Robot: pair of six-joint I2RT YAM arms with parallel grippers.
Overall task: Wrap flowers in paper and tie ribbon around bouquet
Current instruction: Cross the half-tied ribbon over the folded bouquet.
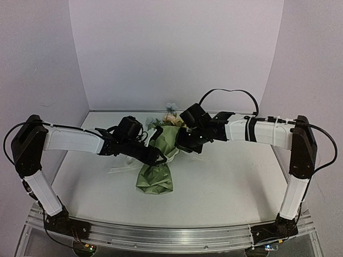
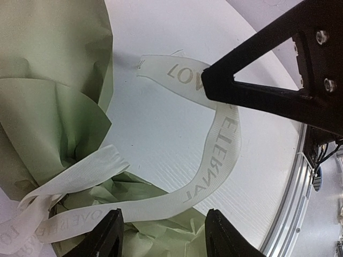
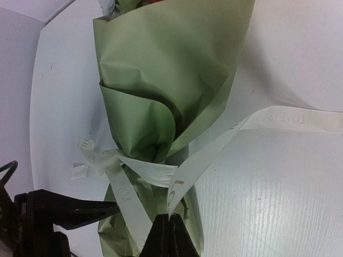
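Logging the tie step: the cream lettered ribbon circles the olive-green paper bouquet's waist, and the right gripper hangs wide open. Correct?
One slip: the right gripper is shut, pinching the cream lettered ribbon, as the right wrist view shows. The ribbon does circle the waist of the olive-green paper bouquet.

We find the bouquet [image 1: 155, 179] lying on the table [image 1: 230, 182], blooms [image 1: 171, 116] rearward, between the left gripper [image 1: 159, 157] and right gripper [image 1: 186, 145]; the ribbon [image 2: 225, 139] circles its waist, one tail trailing left.
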